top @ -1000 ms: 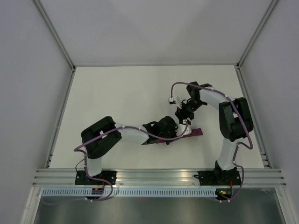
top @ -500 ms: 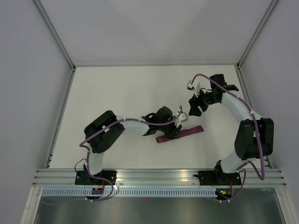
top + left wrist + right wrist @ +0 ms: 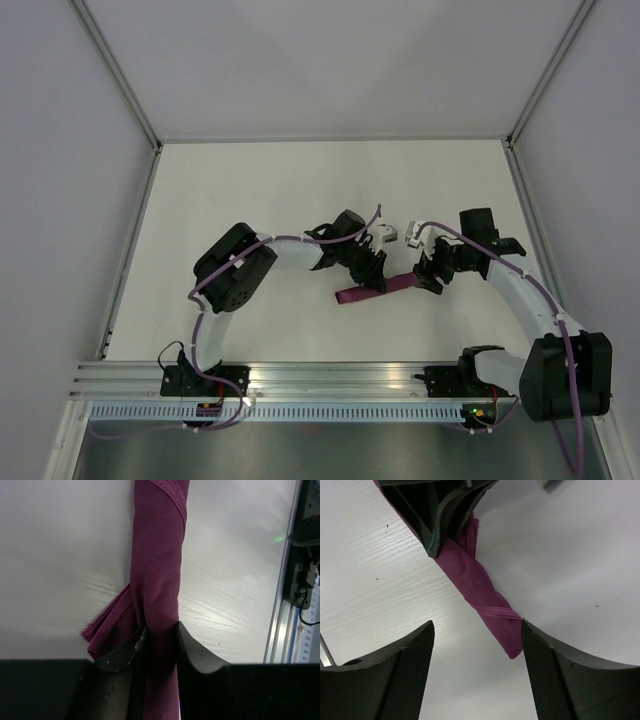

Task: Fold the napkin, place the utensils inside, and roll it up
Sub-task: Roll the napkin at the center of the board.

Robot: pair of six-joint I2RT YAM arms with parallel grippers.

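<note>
Final rolling step, I judge: my left gripper (image 3: 160,632) pinches the rolled napkin (image 3: 157,555); my right gripper (image 3: 476,627), spread wide, should next steady its right end.

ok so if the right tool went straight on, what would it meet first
most likely the free end of the rolled napkin, lying just ahead of the open right tool; depth is unclear

The left arm (image 3: 285,255) bends at the elbow and reaches rightward; the left gripper (image 3: 368,272) points down, jaws clamped on the napkin (image 3: 157,570); the right arm (image 3: 522,288) curls inward (forearm low); the right gripper (image 3: 476,630) hangs spread wide, holding nothing.
</note>
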